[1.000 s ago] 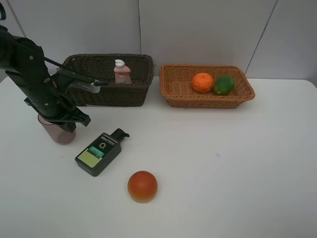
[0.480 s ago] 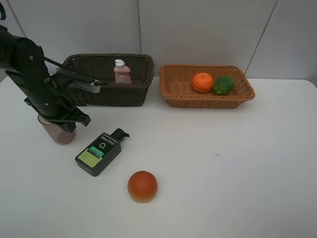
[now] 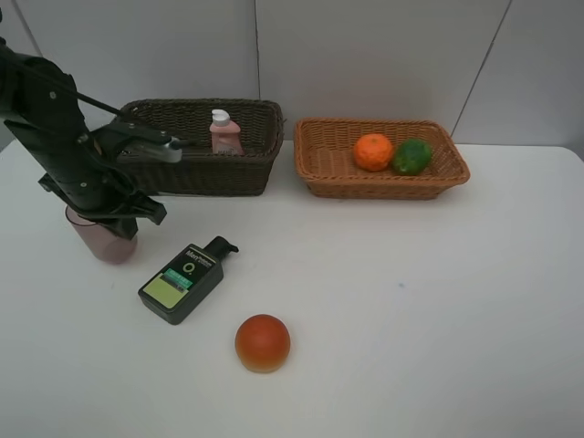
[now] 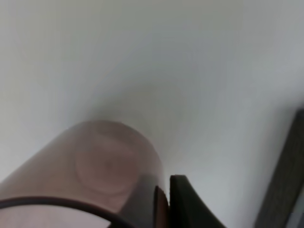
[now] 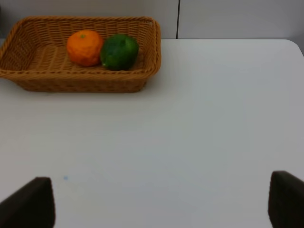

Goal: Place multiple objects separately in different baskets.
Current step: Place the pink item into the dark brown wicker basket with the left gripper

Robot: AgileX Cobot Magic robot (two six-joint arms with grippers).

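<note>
place: robot lab bench | evidence: white table (image 3: 438, 347), plain panelled wall (image 3: 383, 55), black robot arm (image 3: 55, 119)

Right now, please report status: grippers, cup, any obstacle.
Left gripper shut on mauve cup wall. Right gripper open, holding nothing. Cup upright, near dark brown basket. Pump bottle beside it, apart.

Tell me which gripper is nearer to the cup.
Left. The left gripper is at the cup, its fingers pinching the cup's wall. The right gripper is far off, outside the high view, facing the tan basket.
</note>
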